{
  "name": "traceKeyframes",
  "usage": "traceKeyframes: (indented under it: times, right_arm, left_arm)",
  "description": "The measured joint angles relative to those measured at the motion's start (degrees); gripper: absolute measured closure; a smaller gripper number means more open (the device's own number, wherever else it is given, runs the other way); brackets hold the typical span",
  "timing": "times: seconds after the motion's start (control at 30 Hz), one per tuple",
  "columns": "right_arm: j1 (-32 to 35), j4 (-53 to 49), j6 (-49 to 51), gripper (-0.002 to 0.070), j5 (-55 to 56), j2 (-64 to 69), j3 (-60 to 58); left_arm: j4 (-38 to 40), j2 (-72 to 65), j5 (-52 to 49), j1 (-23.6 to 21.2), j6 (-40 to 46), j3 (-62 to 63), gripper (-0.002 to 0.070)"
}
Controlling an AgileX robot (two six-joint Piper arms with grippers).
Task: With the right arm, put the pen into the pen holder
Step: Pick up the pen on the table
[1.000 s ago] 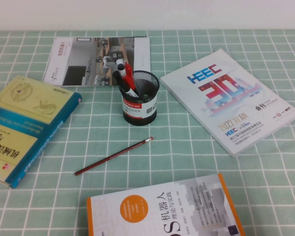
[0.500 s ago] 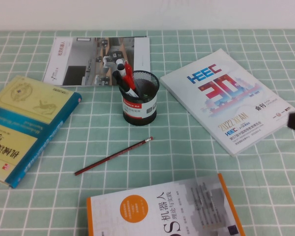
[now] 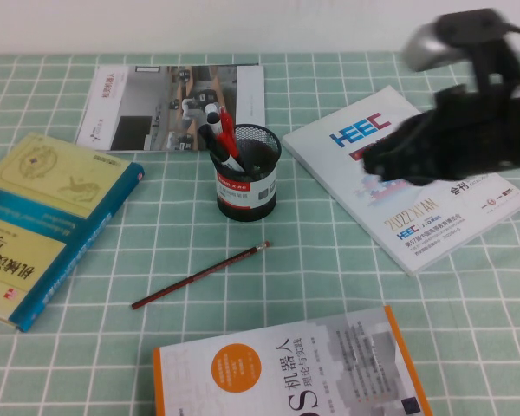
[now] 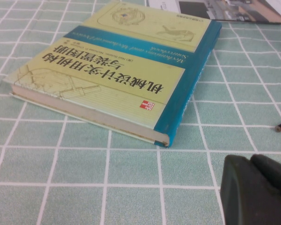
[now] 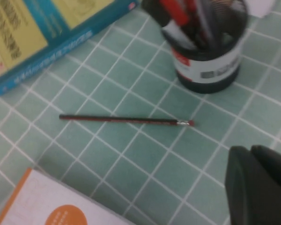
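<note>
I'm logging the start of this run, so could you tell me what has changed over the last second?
The right arm has swung in from the right; its right gripper now hovers over the white HEEC booklet, holding nothing. The pen, pen holder and books have not moved. The left gripper stays near the yellow book.

Green checked tablecloth [image 3: 468, 347], pen [image 3: 199, 276] lying flat, pen holder [image 3: 247, 178] just behind it, four books around them, right gripper [image 3: 383, 165] above, left gripper [image 4: 255, 192] low near the cloth
</note>
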State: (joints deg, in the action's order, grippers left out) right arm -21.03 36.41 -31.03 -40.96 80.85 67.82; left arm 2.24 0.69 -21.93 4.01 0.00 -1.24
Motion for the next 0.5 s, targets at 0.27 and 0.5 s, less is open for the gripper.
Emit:
traceKeyframes:
  times: [0.27, 0.5]
  right_arm:
    - [-10.6, -10.6, -2.3, 0.0696, -1.6, 12.3, 11.0]
    - [-16.4, -14.2, -12.3, 0.0696, -8.0, 20.5, 19.1]
  left_arm:
    - [0.0, 0.0, 0.0, 0.0, 0.0, 0.0, 0.0679]
    - [0.0, 0.0, 0.0, 0.0, 0.0, 0.0, 0.0679]
